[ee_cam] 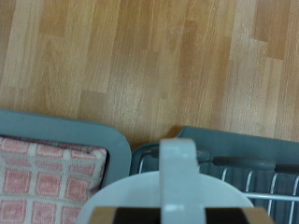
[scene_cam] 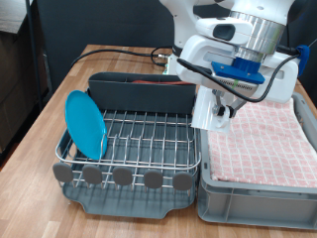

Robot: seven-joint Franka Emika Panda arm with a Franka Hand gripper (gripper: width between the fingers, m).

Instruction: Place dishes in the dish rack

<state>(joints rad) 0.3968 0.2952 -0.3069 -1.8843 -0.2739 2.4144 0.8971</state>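
Viewing exterior: plate stands upright inside dish rack; gripper holds mug above the rack's edge beside bin | wrist: fingers closed on mug (spoon unseen); we judge one dish racked.

A grey bin lined with pink checked cloth sits on a wooden table.
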